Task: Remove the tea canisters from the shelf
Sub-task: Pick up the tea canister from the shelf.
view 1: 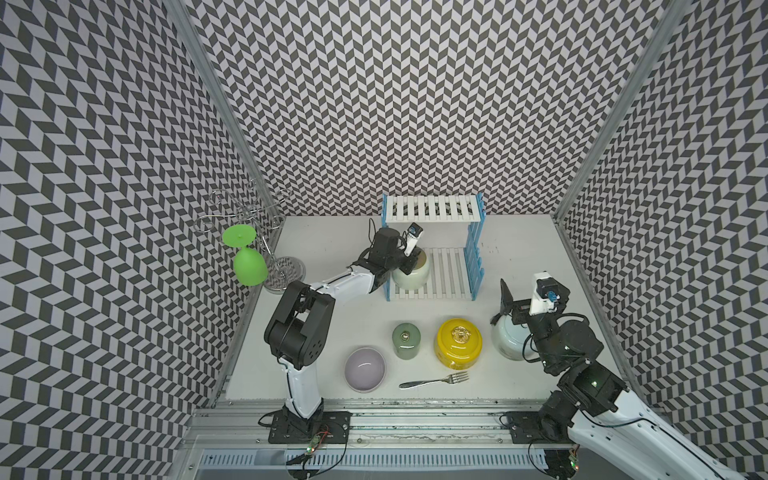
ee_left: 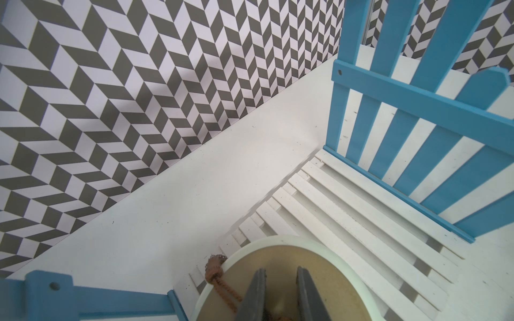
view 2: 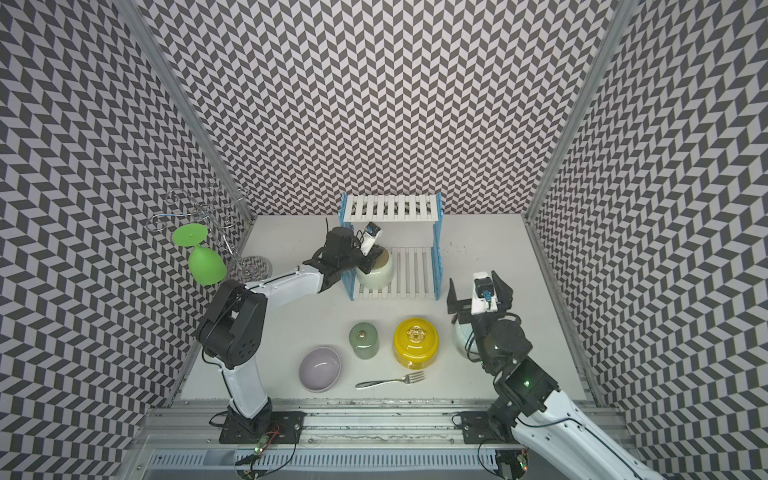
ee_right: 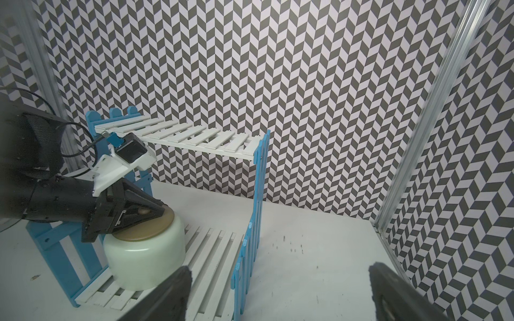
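Well, the left gripper (ee_right: pixel 150 212) has reached in through the side of the shelf (view 1: pixel 432 208) and sits right on top of the cream jar (view 1: pixel 411 276). Its jaws are pinched nearly together over the tan lid (ee_right: pixel 155 225), and a brown cord runs across the lid to between them, so it has the jar by its cord. The jar stands upright at the left end of the lower tier, just inside the blue picket side. The end of the cord (ee_left: pixel 214 266) hangs at the edge of the lid.

Out on the table (view 1: pixel 332 249) in front of the shelf, three more jars stand in a row: the small grey-green jar (view 1: pixel 406 340), the yellow jar (view 1: pixel 458 343) beside it, and the pale blue-white jar (view 1: pixel 505 340) furthest right, half hidden by the right arm. The right gripper (view 2: pixel 476 282) hangs above that pale jar with its jaws spread wide and nothing between them.

Nearer the front edge lie a lilac bowl (view 1: pixel 365 370) and a fork (view 1: pixel 434 380). Over in the far left corner a green goblet (view 1: pixel 248 266) hangs upside down from a wire stand (view 1: pixel 245 208).
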